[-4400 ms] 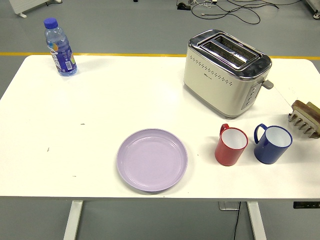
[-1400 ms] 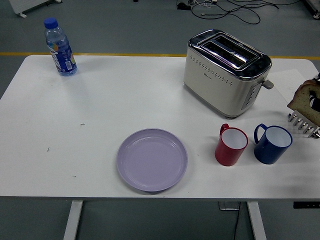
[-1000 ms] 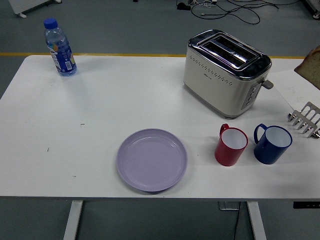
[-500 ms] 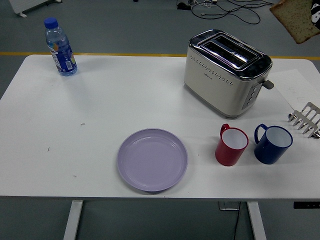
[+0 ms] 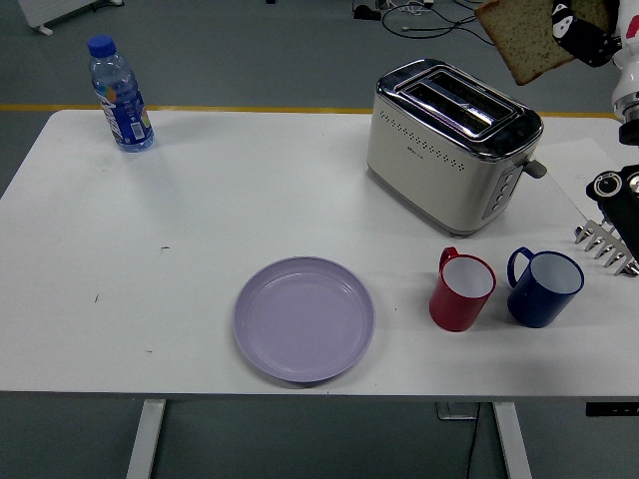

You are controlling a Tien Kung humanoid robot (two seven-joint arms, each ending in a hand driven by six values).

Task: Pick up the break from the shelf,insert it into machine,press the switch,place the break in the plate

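One high head view, facing down (forward) over table (image 5: 200, 200)

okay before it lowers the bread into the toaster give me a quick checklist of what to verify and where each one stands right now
1. Bread slice gripped by the right hand: ok, held in the air.
2. Slice over a toaster slot: not ok, it hangs up and to the right of the slots.
3. Slots clear: ok, both look empty from above.
4. Slice edge lined up with the slot: cannot tell, it looks tilted.
5. Red cup and blue cup clear of the path: ok, they stand in front of the toaster.
6. Purple plate free for later: ok, nothing on it.
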